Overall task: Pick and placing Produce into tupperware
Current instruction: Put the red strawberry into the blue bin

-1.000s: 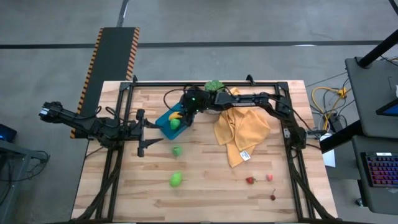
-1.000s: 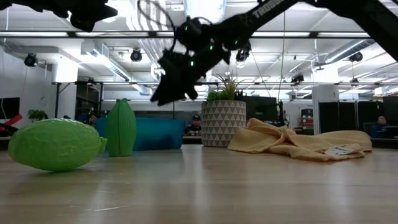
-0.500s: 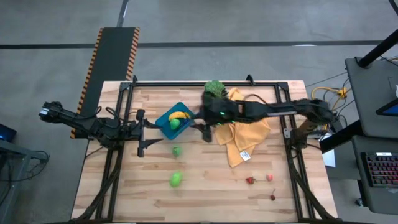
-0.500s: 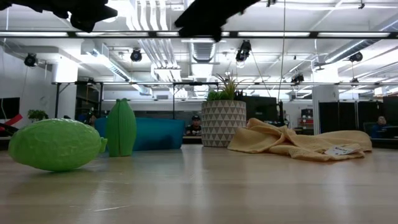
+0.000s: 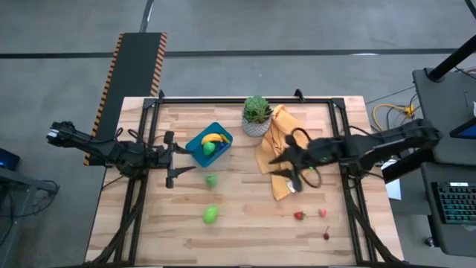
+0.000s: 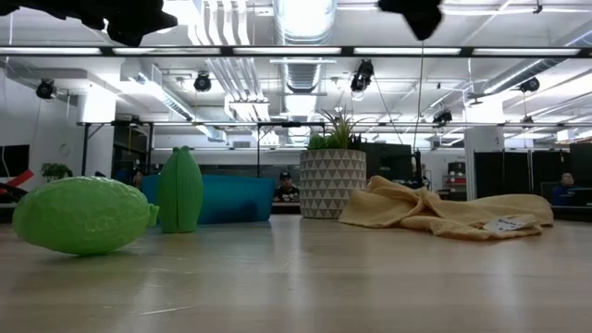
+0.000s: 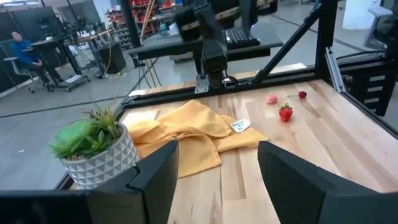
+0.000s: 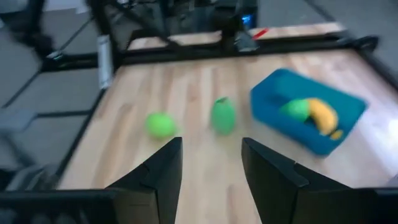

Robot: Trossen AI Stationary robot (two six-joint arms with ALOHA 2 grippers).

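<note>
The blue tupperware (image 5: 199, 147) sits left of the plant pot, with a yellow banana (image 5: 214, 138) and a green piece (image 5: 209, 149) inside it. Two more green pieces lie on the table, one nearer the tupperware (image 5: 212, 179) and one farther toward the near edge (image 5: 210, 214). Tiny red ones (image 5: 299, 216) lie by the near right. No purple eggplant shows. My right gripper (image 5: 281, 167) hangs open above the yellow cloth, pointing left at the tupperware (image 8: 308, 118). My left gripper (image 5: 186, 158) waits open just left of the tupperware.
A white patterned plant pot (image 5: 256, 119) stands at the far edge. A crumpled yellow cloth (image 5: 288, 145) with a white tag lies right of it. Dark frame rails run along the table's left, right and far sides. Bare wood shows in the near middle.
My right arm has drawn back from above the tupperware toward the table's right and a little toward the near edge, and now hangs over the cloth. In the low view it has risen to the picture's top. The banana and the green piece stay in the tupperware.
</note>
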